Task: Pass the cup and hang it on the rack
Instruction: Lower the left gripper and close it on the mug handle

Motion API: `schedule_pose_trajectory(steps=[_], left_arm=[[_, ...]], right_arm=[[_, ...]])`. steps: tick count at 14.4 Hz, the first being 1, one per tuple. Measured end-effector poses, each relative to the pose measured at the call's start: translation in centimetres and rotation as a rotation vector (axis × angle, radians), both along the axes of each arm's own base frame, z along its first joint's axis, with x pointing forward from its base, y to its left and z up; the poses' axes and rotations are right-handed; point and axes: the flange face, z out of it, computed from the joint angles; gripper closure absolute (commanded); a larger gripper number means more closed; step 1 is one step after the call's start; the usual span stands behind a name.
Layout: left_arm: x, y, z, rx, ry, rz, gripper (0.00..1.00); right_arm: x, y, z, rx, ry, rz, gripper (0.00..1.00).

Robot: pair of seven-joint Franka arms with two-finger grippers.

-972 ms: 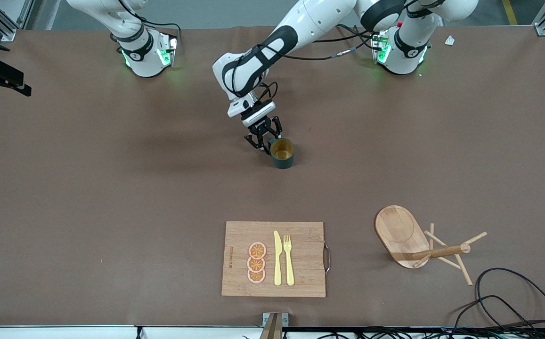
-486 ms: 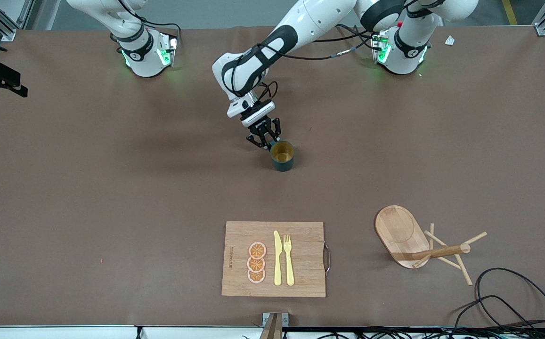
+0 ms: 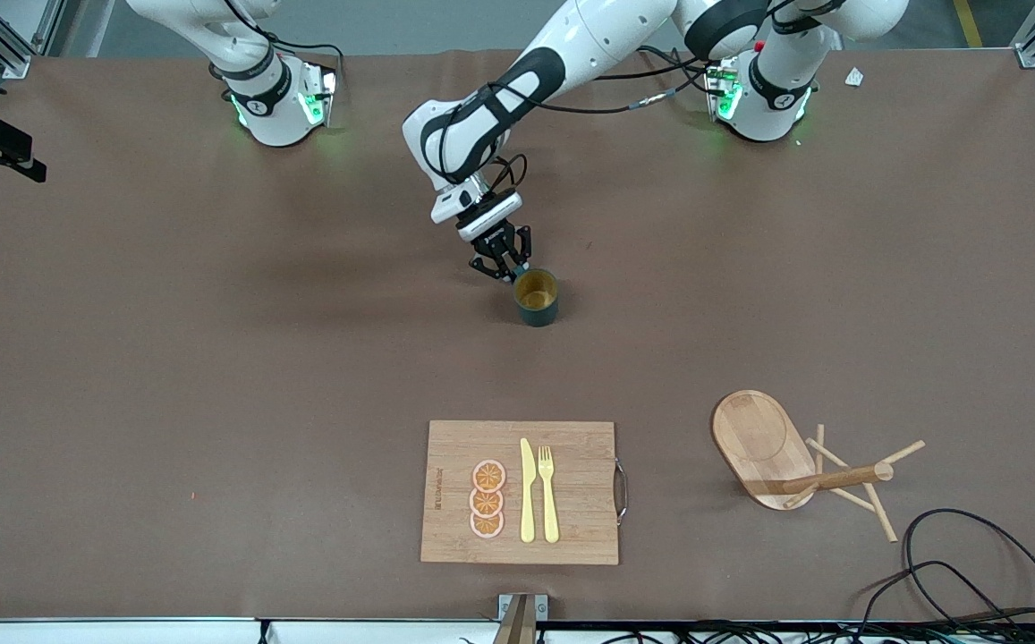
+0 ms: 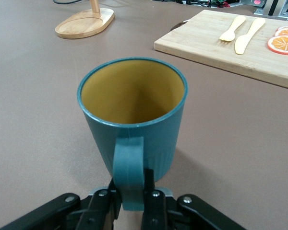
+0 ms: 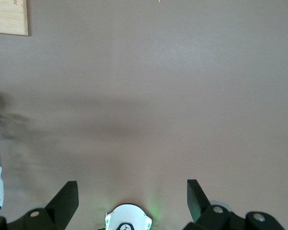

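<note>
Brown covering stretches over the whole table [image 3: 213,376], with both robot bases along one edge. Near the middle stands the cup [image 3: 536,297], upright, dark teal outside and yellowish-brown inside, with nothing in it. The left tool [image 3: 501,266] is down at the table beside the cup, its fingers [image 4: 153,201] pinched together on the cup's small side handle [image 4: 128,175].

Nearer the front camera lies a bamboo cutting board [image 3: 571,528] carrying three orange slices [image 3: 487,499], a yellow knife [image 3: 527,490] and a yellow fork [image 3: 548,492] side by side. Toward the left arm's end of the table, beside the board, stands the rack [image 3: 763,443], with its oval base, post and thin pegs, well apart from the cup. Black cables [image 3: 955,572] loop near the rack.

The right arm waits, raised over bare table near its own base; the right tool [image 5: 133,199] hangs there with its fingers wide apart, holding nothing.
</note>
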Motion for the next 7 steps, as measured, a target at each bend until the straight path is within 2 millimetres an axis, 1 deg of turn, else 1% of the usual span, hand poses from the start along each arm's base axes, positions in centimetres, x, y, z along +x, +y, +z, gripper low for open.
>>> schedule_pose_trajectory(steps=[1, 3, 5, 7], left_arm=[[0.2, -0.2, 0.3, -0.006, -0.002, 0.001, 1.00], [0.9, -0.7, 1.9, -0.036, -0.005, 0.019, 1.00], [2.1, -1.4, 4.5, -0.079, 0.014, 0.051, 1.00], [4.1, -1.7, 7.9, -0.140, 0.039, 0.111, 1.00]], right_arm=[[-0.2, 0.0, 0.0, 0.001, 0.001, 0.000, 0.00], [-0.4, 0.0, -0.1, 0.001, 0.003, 0.000, 0.00], [-0.6, 0.0, -0.2, 0.002, 0.007, 0.002, 0.00], [-0.9, 0.4, -0.2, 0.003, 0.009, 0.010, 0.00]])
